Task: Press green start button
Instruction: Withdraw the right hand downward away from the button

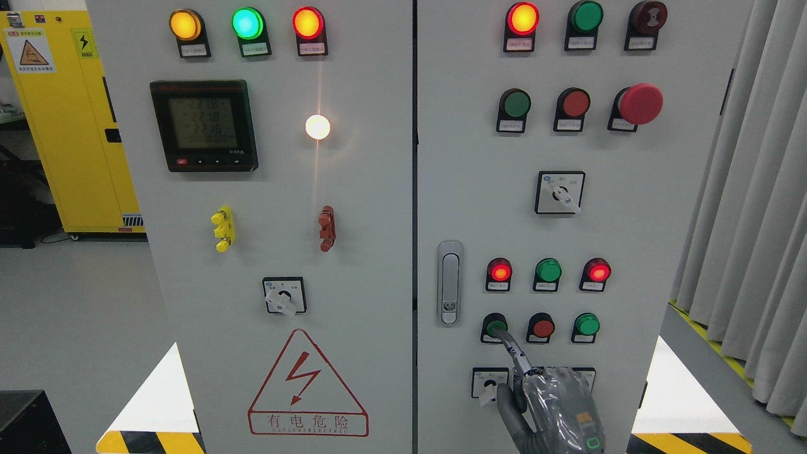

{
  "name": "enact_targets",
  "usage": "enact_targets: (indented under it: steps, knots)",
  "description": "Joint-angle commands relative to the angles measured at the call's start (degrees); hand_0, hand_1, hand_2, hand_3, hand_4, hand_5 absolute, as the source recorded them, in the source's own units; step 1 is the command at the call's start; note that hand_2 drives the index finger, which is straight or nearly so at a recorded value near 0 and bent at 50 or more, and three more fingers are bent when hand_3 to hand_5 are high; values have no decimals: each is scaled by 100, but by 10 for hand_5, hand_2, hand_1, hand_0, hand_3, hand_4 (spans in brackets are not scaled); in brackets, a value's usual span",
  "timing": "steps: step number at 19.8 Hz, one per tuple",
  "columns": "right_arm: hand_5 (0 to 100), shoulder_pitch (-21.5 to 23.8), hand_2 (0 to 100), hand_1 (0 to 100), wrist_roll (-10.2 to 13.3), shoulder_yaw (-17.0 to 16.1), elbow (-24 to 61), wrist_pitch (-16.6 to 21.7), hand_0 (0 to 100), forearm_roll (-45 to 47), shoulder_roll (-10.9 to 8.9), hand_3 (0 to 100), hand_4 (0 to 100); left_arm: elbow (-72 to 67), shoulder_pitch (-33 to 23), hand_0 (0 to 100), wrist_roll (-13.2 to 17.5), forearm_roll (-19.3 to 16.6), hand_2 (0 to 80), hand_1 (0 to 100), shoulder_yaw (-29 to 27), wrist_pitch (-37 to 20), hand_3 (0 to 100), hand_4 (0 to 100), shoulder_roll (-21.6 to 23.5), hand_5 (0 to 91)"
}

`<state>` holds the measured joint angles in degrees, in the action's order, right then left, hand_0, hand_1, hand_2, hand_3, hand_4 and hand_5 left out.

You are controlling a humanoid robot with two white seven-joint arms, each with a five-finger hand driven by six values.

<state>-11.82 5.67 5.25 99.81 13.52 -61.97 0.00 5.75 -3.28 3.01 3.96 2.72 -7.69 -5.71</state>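
- Green start button [495, 326]: bottom-left of lower button row, right cabinet door [630, 221]; faces outward.
- Right hand [555, 407]: rises from bottom edge, index finger [514, 353] extended onto the button, remaining fingers curled.

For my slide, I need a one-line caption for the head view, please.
Right hand extends its index finger onto the green start button on the electrical cabinet.
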Motion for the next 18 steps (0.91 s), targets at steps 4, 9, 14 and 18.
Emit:
enact_targets:
  steps: [4, 9, 14, 18]
  knots:
    - [1000, 232, 0, 968, 346, 178, 320, 317, 854, 254, -79, 925, 1000, 5, 3, 120, -2, 0, 0, 556, 0, 4, 0, 0, 0, 0]
    - [932, 540, 0, 962, 338, 459, 583, 476, 922, 1799, -70, 825, 904, 5, 3, 120, -2, 0, 0, 556, 0, 4, 0, 0, 0, 0]
    - [567, 795, 81, 846, 215, 547, 838, 476, 833, 3609, -70, 472, 540, -3, -6, 120, -2, 0, 0, 556, 0, 4, 0, 0, 0, 0]
    - [252, 962, 0, 765, 13, 643, 1067, 467, 837, 4842, -97, 242, 294, -3, 3, 120, -2, 0, 0, 556, 0, 4, 0, 0, 0, 0]
